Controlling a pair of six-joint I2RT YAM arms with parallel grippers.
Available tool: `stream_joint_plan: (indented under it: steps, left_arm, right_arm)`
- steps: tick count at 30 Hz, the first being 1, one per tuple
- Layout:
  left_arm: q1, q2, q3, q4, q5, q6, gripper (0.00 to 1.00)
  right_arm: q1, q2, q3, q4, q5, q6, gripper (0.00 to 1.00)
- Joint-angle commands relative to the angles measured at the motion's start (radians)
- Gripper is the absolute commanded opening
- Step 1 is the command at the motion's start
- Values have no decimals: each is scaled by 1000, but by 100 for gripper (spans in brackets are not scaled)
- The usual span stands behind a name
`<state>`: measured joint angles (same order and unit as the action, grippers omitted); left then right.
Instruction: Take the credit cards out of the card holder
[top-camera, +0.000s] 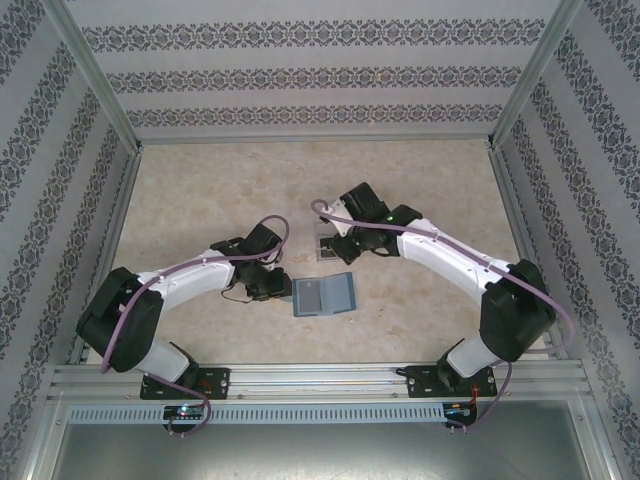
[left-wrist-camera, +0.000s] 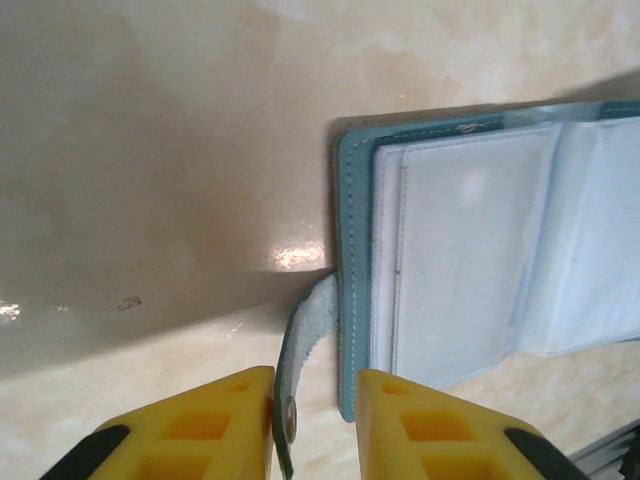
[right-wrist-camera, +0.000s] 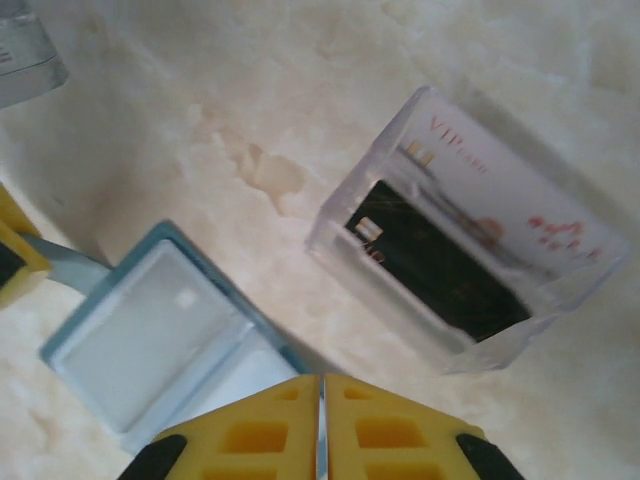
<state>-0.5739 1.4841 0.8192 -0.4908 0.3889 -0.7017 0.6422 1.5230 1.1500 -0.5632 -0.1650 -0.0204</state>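
Observation:
The teal card holder (top-camera: 323, 296) lies open on the table between the arms, its pale inner pockets (left-wrist-camera: 470, 250) facing up. Its small tab (left-wrist-camera: 305, 340) stands between the yellow fingers of my left gripper (left-wrist-camera: 315, 420). The tab leans on the left finger and a gap remains on the other side, so the jaws are open. My right gripper (right-wrist-camera: 321, 382) hovers shut above the clear tray, holding nothing I can see. Two credit cards, one black (right-wrist-camera: 440, 270) and one white (right-wrist-camera: 500, 190), lie in the clear tray (right-wrist-camera: 395, 305).
The clear tray (top-camera: 327, 247) sits just behind the card holder, under the right wrist. Aluminium rails (top-camera: 320, 375) run along the near edge and up both sides of the beige table (top-camera: 200, 190), inside patterned walls.

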Motion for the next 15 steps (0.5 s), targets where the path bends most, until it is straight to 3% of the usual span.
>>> stream_joint_plan:
  steps: [1,8,12,15]
  left_arm:
    - [12,-33,47,-74,-15,41,28]
    - [13,-44,122,-122,-8,75,30]
    - [14,10,156,-136,13,106,30]
    - [13,64,165,-122,42,121,22]
  right_arm:
    - [8,-49,-52,61,-17,331,7]
    - [113,-65,-121,54,-15,546,0]
    - [149,-60,-182,138,-36,686,8]
    - [164,-47,-222,223,-50,779,10]
